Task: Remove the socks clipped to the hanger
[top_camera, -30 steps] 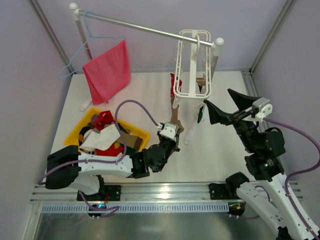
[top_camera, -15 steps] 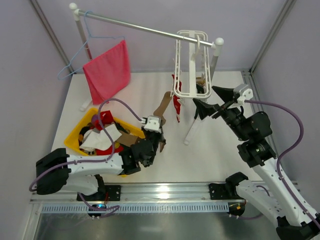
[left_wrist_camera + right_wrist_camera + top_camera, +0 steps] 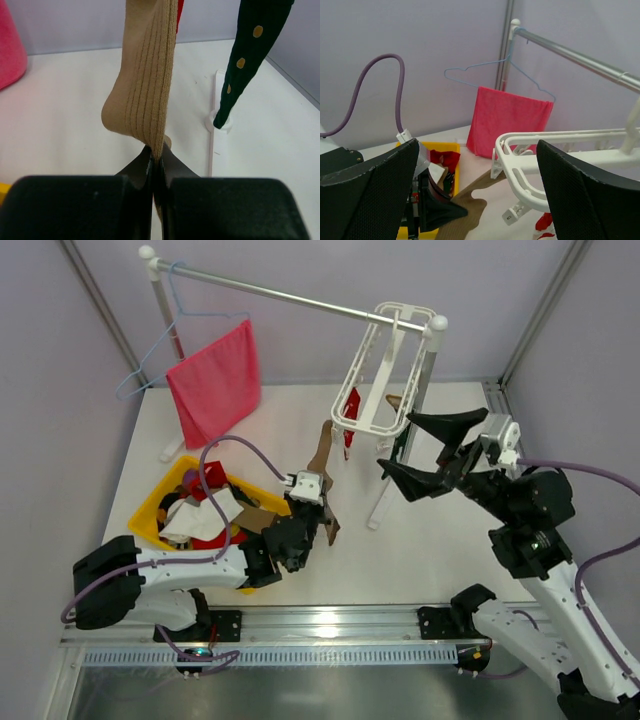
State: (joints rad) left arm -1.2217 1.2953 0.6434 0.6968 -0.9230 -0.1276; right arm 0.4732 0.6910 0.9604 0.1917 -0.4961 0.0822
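The white hanger (image 3: pixel 385 370) hangs by its hook from the rail and tilts up toward the left. A tan-brown sock (image 3: pixel 322 452) runs taut from one of its clips down to my left gripper (image 3: pixel 320 512), which is shut on the sock's lower end (image 3: pixel 150 90). A red sock (image 3: pixel 349 428) and a dark green dotted sock (image 3: pixel 255 45) are also clipped on. My right gripper (image 3: pixel 396 443) stands open just right of the hanger, holding nothing. In the right wrist view the frame (image 3: pixel 555 145) lies between its fingers (image 3: pixel 370 190).
A yellow bin (image 3: pixel 150 508) with several loose socks stands at the left. A pink-red cloth (image 3: pixel 215 385) on a light-blue wire hanger (image 3: pixel 150 352) hangs from the same rail (image 3: pixel 290 298). The rack's right post (image 3: pixel 400 465) stands behind the socks.
My left gripper pulled the tan sock leftward and the hanger swung up toward it. My right gripper rose and shifted closer beside the hanger, still open.
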